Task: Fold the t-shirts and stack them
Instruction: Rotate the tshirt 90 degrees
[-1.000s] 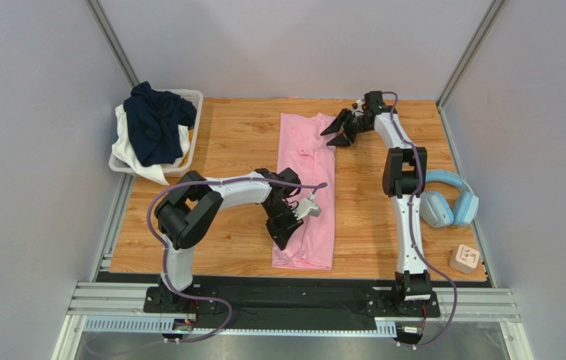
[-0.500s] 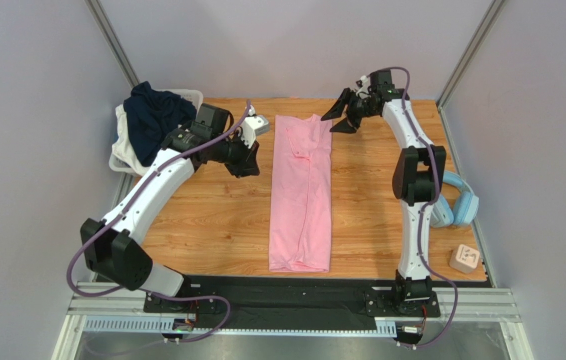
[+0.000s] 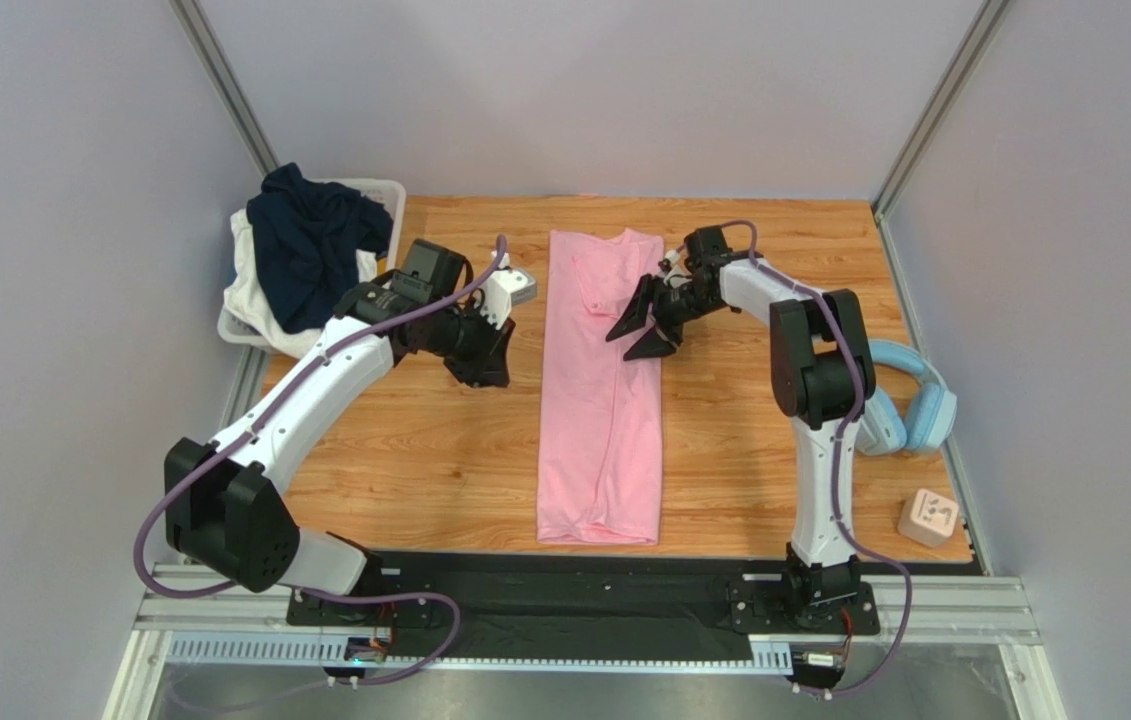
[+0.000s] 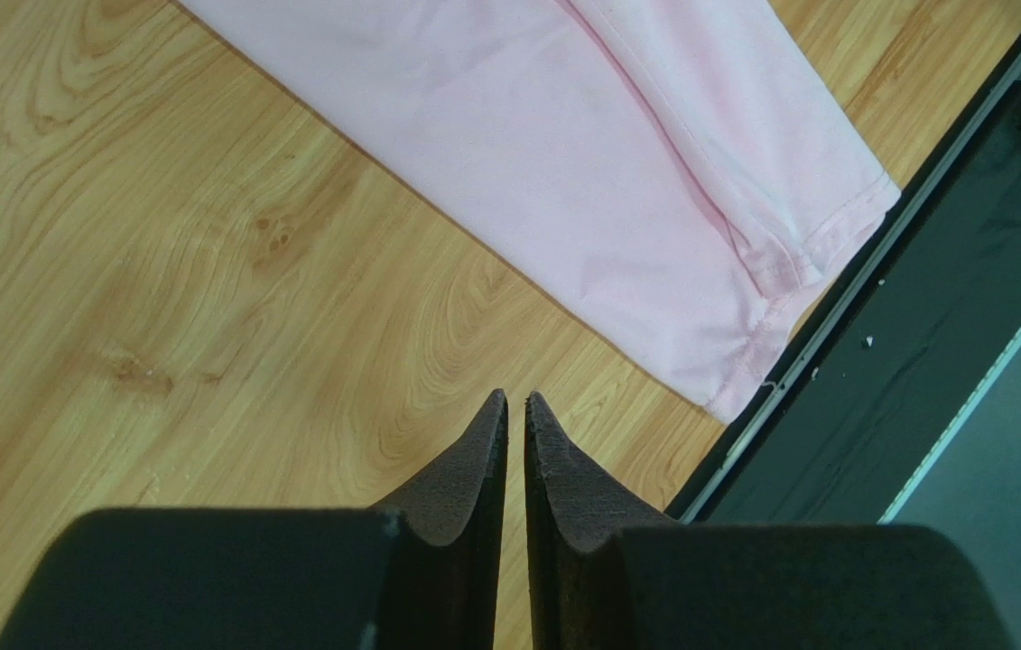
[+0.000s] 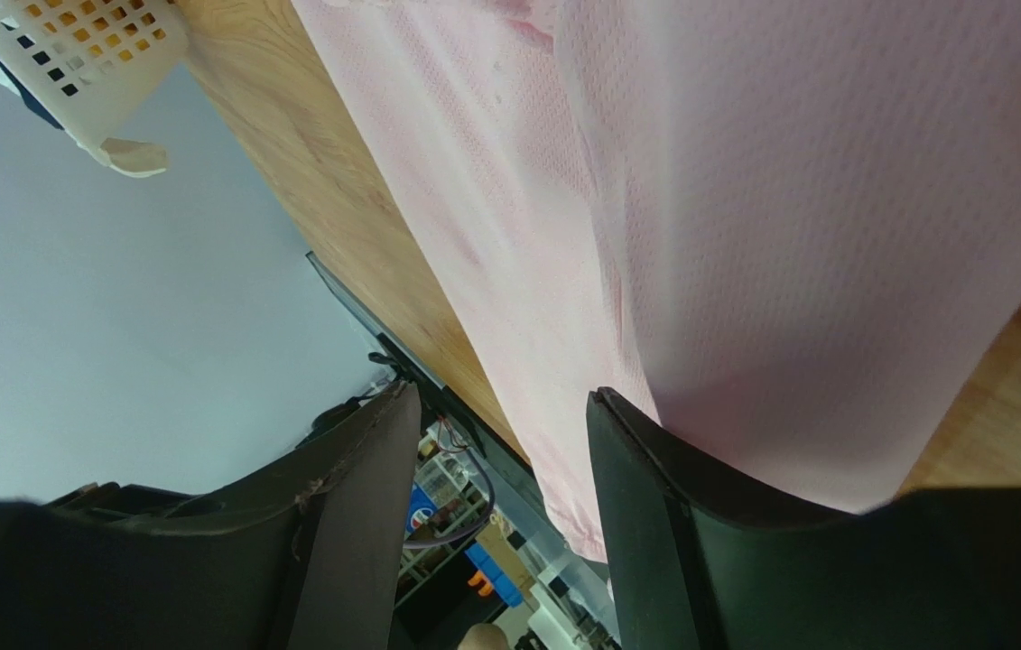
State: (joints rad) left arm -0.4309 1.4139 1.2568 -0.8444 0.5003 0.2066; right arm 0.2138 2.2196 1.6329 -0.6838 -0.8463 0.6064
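Observation:
The light pink t-shirt (image 3: 601,390) lies folded into a long narrow strip down the middle of the wooden table; it also shows in the left wrist view (image 4: 583,163) and the right wrist view (image 5: 773,217). The dark navy t-shirt (image 3: 308,240) is heaped in the white basket (image 3: 388,203) at the back left. My left gripper (image 3: 484,360) is shut and empty, over bare wood just left of the pink shirt (image 4: 516,406). My right gripper (image 3: 639,323) is open, low over the pink shirt's upper right part (image 5: 502,420).
Light blue headphones (image 3: 894,398) lie at the right edge of the table. A small pinkish block (image 3: 929,518) sits at the front right. A white cloth (image 3: 263,308) hangs from the basket. A black rail runs along the table's near edge.
My right gripper has come down from the far edge onto the pink shirt's upper part. My left arm has swung from the shirt's near half to its upper left side.

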